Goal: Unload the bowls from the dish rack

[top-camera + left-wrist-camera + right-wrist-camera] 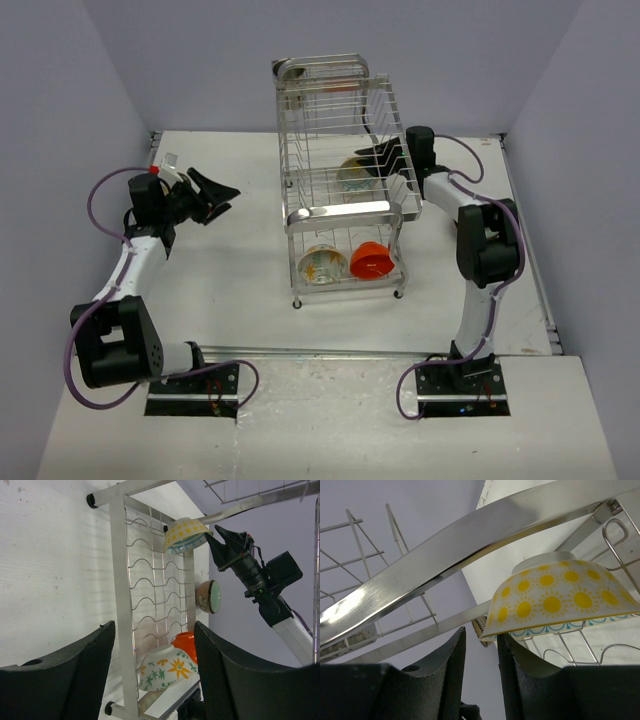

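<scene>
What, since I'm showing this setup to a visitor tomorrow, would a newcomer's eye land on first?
The tall chrome dish rack at centre dominates, with a bright orange-red bowl and a flowered bowl on its lower tier. On the same tier, the right gripper noses up to the rim of a yellow sun-patterned bowl.

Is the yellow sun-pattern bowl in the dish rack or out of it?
In. The bowl rests on the lower-tier wires of the dish rack, and the right gripper is at its rim.
</scene>
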Controlling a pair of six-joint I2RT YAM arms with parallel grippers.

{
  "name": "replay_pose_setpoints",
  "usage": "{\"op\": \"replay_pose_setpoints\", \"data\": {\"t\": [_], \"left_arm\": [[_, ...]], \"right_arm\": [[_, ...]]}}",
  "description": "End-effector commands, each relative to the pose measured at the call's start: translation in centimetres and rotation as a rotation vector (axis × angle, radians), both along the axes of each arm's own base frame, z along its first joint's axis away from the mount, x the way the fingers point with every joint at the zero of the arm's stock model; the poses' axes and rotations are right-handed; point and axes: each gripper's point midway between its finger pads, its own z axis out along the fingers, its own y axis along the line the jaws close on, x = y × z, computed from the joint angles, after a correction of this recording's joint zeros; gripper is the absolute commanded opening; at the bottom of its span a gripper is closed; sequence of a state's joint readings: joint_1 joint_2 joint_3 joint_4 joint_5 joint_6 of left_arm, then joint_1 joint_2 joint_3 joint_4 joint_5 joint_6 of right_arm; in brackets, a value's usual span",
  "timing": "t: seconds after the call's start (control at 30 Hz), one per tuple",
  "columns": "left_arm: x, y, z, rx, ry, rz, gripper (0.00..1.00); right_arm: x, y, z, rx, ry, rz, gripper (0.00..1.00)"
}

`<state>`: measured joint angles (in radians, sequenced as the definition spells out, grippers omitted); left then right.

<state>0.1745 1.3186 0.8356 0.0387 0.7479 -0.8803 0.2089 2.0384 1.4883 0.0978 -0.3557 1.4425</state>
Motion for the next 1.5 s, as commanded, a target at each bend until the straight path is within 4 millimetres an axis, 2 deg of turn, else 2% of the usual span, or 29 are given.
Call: {"op": "replay_pose_setpoints", "data": {"t": [0.0, 0.47, 0.57, 0.6, 0.67, 0.7, 0.73, 0.83, 0.87, 0.93, 0.97, 1.0, 1.07, 1.13, 1.17, 1.23, 1.27, 1.33, 1.37, 1.43, 1.47], "left_arm": [[0.2, 0.0, 0.5, -0.014, -0.032, -0.014, 0.65], [0.2, -0.2, 0.8, -0.034, -0.039, -0.02, 0.65], [0.2, -0.1, 0.9, -0.035, -0.043, -0.021, 0.65], [0.2, -0.1, 1.0, -0.035, -0.044, -0.023, 0.65], [0.2, -0.2, 1.0, -0.036, -0.045, -0.024, 0.65], [0.2, -0.2, 0.9, -0.035, -0.045, -0.023, 0.65], [0.2, -0.1, 0.9, -0.036, -0.043, -0.023, 0.65], [0.1, -0.2, 0.7, -0.036, -0.042, -0.024, 0.65], [0.1, -0.2, 0.7, -0.036, -0.042, -0.024, 0.65], [0.1, -0.2, 0.6, -0.036, -0.04, -0.023, 0.65], [0.1, -0.2, 0.5, -0.037, -0.037, -0.023, 0.65], [0.1, -0.2, 0.6, -0.036, -0.038, -0.023, 0.65], [0.0, -0.2, 0.5, -0.035, -0.038, -0.023, 0.65], [0.1, -0.1, 0.6, -0.034, -0.039, -0.019, 0.65], [0.0, -0.2, 0.6, -0.034, -0.038, -0.02, 0.65], [0.0, -0.1, 0.6, -0.033, -0.037, -0.018, 0.65], [0.0, -0.1, 0.6, -0.032, -0.037, -0.016, 0.65], [0.0, -0.1, 0.7, -0.029, -0.04, -0.014, 0.65], [-0.1, -0.1, 0.8, -0.029, -0.041, -0.012, 0.65], [-0.1, 0.0, 0.8, -0.025, -0.042, -0.009, 0.65], [-0.2, -0.1, 0.8, -0.024, -0.042, -0.009, 0.65]], "right_arm": [[0.7, -0.1, 0.6, -0.014, -0.024, -0.017, 0.33], [2.4, -0.3, -2.1, -0.062, 0.042, -0.042, 0.31], [2.9, -0.4, -2.2, -0.064, 0.039, -0.051, 0.27], [3.0, -0.5, -2.4, -0.068, 0.039, -0.056, 0.19], [3.0, -0.7, -2.5, -0.075, 0.041, -0.068, 0.12], [2.9, -0.7, -2.6, -0.076, 0.046, -0.07, 0.03], [2.8, -0.8, -2.7, -0.077, 0.048, -0.071, 0.0], [2.3, -0.8, -3.0, -0.079, 0.051, -0.067, 0.0], [1.8, -0.9, -3.8, -0.084, 0.065, -0.064, 0.0], [1.4, -0.7, -2.8, -0.069, 0.031, -0.059, 0.0], [0.6, -0.8, -3.6, -0.063, 0.046, -0.057, 0.0], [0.6, -0.6, -2.0, -0.042, -0.009, -0.053, 0.0], [-0.3, -0.4, -1.7, -0.011, -0.041, -0.041, 0.0], [-1.0, -0.3, 0.1, 0.013, -0.097, -0.031, 0.0], [-1.6, -0.3, -0.2, 0.016, -0.097, -0.021, 0.0], [-1.9, -0.3, 1.7, 0.035, -0.166, -0.019, 0.0], [-2.4, -0.3, 1.5, 0.039, -0.173, -0.013, 0.0], [-2.5, -0.4, 2.9, 0.051, -0.234, -0.011, 0.0], [-2.9, -0.4, 2.6, 0.049, -0.238, -0.006, 0.0], [-3.0, -0.4, 3.5, 0.063, -0.302, -0.002, 0.0], [-3.3, -0.3, 3.1, 0.072, -0.315, 0.001, 0.0]]}}
